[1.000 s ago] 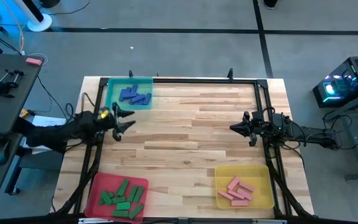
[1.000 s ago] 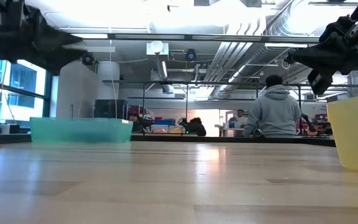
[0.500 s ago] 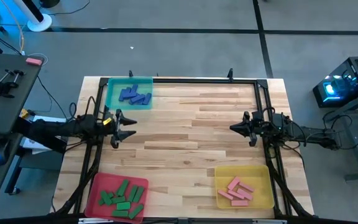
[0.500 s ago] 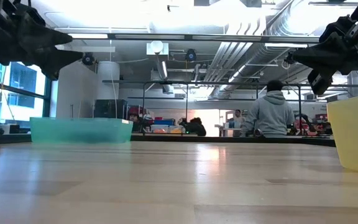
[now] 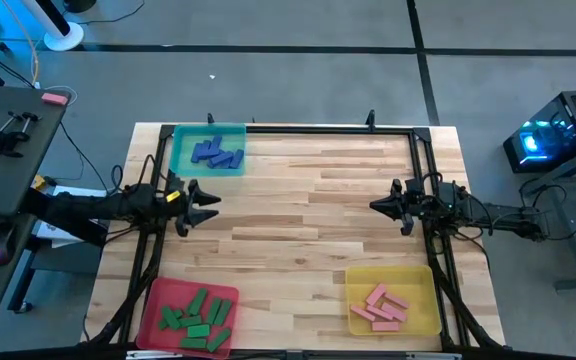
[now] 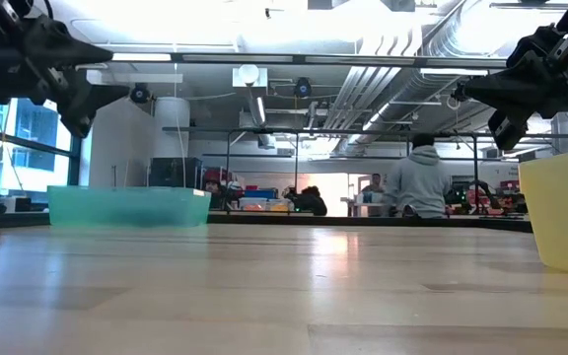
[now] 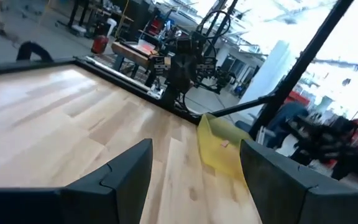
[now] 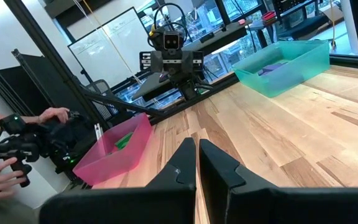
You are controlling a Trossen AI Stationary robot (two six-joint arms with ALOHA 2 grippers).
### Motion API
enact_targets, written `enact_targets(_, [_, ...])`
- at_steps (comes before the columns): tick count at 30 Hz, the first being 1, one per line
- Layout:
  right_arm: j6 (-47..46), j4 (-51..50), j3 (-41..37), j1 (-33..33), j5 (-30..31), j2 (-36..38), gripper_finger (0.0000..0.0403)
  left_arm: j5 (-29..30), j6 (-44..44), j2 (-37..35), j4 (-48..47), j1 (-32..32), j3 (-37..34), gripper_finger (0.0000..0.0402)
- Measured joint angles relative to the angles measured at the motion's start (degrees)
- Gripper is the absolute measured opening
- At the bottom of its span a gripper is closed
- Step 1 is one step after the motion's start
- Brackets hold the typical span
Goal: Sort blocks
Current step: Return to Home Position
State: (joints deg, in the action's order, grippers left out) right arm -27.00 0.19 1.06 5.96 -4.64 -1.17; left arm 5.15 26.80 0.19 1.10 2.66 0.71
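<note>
Blocks (image 5: 381,306) lie only in the trays as far as I can see. The blue blocks (image 5: 216,153) are in the teal tray (image 5: 180,168), the green blocks (image 5: 196,320) in the red tray (image 5: 158,295), and the pink blocks (image 5: 373,296) in the yellow tray (image 5: 418,285). I find none on the bare wood of the surface (image 5: 308,220), so I judge the sorting done and the step in hand to be parking the arms.

My left gripper (image 5: 208,203) hangs over the surface's left edge, near the teal tray, its fingers spread wide and holding nothing. My right gripper (image 5: 376,206) sits at the right edge, pointing inward, fingers pressed together and empty.

The next move calls for little, to my mind: draw the left arm to a pose mirroring the right and bring its fingers together, keeping clear of the teal tray's rim.

By my count there are three trays and two arms. I make out roughly six blue, nine or ten green and about six pink, though the piles overlap and I cannot be exact.
</note>
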Motion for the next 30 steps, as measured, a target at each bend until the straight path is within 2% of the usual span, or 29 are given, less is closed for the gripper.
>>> enact_targets(3, [0.0, 0.0, 0.0, 0.0, 0.0, 0.0, 0.0, 0.0, -5.2, 0.0, 0.0, 0.0, 0.0, 0.0212])
enact_targets(5, [0.0, 0.0, 0.0, 0.0, 0.0, 0.0, 0.0, 0.0, -7.5, 0.0, 0.0, 0.0, 0.0, 0.018])
enact_targets(10, [0.0, 0.0, 0.0, 0.0, 0.0, 0.0, 0.0, 0.5, -9.4, 0.6, 0.0, 0.0, 0.0, 0.0043])
enact_targets(12, [0.0, 0.0, 0.0, 0.0, 0.0, 0.0, 0.0, 0.7, -9.6, 0.5, 0.1, 0.0, 0.0, 0.0013])
enact_targets(17, [0.0, 0.0, 0.0, 0.0, 0.0, 0.0, 0.0, -0.6, -16.5, 0.0, -0.2, 0.4, 0.0, 0.0002])
enact_targets(22, [0.0, 0.0, 0.0, 0.0, 0.0, 0.0, 0.0, 0.8, -19.7, 0.0, 0.1, 0.4, 0.0, 0.0017])
enact_targets(30, [0.0, 0.0, 0.0, 0.0, 0.0, 0.0, 0.0, 0.8, -20.0, 0.2, 0.1, 0.4, 0.0, 0.0023])
